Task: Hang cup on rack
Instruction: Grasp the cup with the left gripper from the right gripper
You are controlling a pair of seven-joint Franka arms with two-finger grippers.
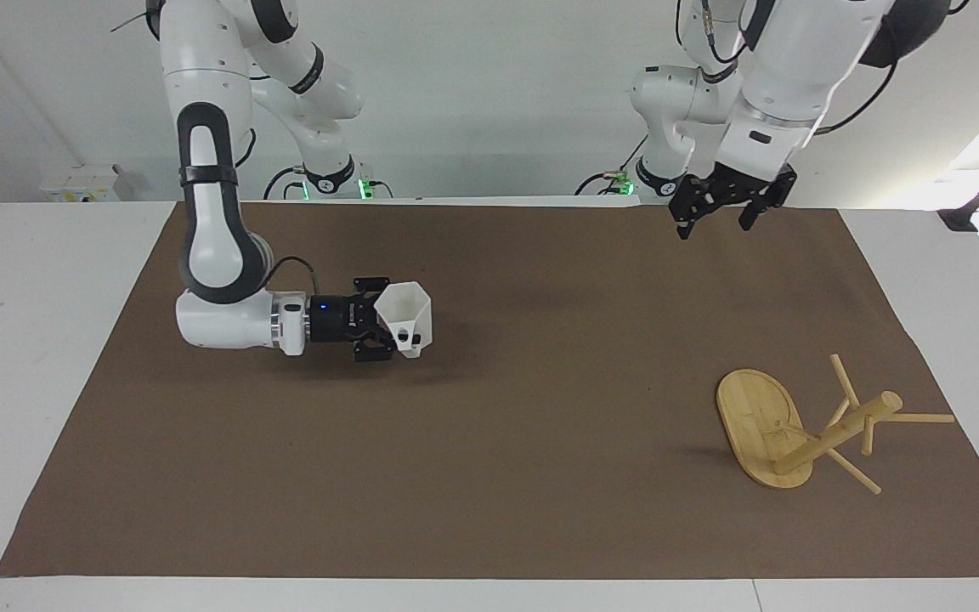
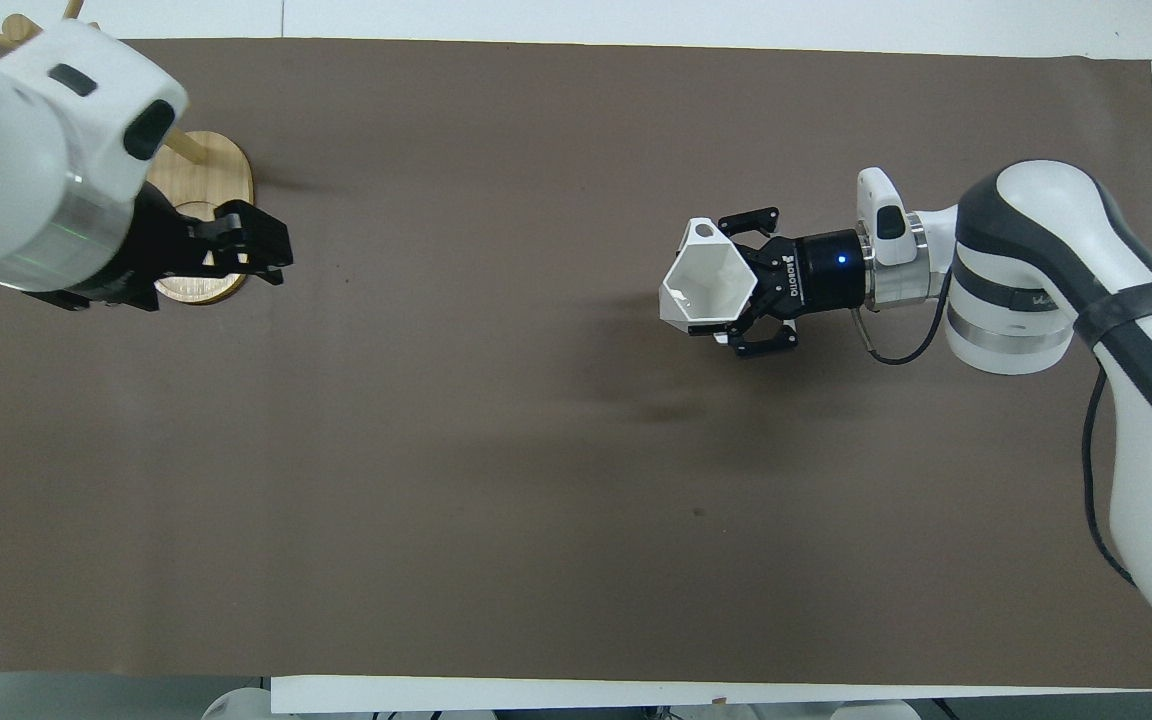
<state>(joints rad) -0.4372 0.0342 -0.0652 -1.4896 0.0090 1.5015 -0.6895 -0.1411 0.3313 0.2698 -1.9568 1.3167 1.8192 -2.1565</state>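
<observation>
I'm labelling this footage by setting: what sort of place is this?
Probably a robotics lab bench, not a kitchen: two white robot arms stand at a plain white table covered by a brown mat. The only props are a bamboo rack and a white cup held in the right hand.

High facing and steep overhead views share one brown mat (image 1: pixel 540 382).
</observation>
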